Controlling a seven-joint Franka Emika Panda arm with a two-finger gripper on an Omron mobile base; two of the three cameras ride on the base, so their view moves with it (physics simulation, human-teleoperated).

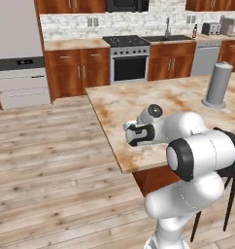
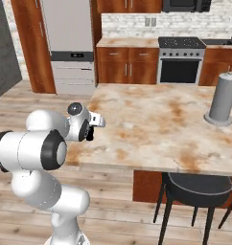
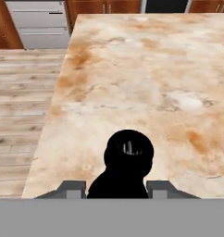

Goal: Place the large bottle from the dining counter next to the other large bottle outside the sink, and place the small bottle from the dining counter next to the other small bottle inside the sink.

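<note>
My gripper is shut on the small bottle, a tiny black narrow-necked one seen from above between the two finger tips. The hand hangs over the near left part of the dining counter, a beige marble top with orange veins. From the right base view the small bottle shows as a dark shape under the gripper. Far back, the sink sits under its steel tap, with the other large bottle, black with a red label, to its right. The pink and yellow large bottle and the other small bottle are out of view.
A tall grey cylinder stands on the dining counter's right side. A toaster sits right of the sink, a stove left of it. A black stool stands under the counter's near edge. Wooden floor lies to the left.
</note>
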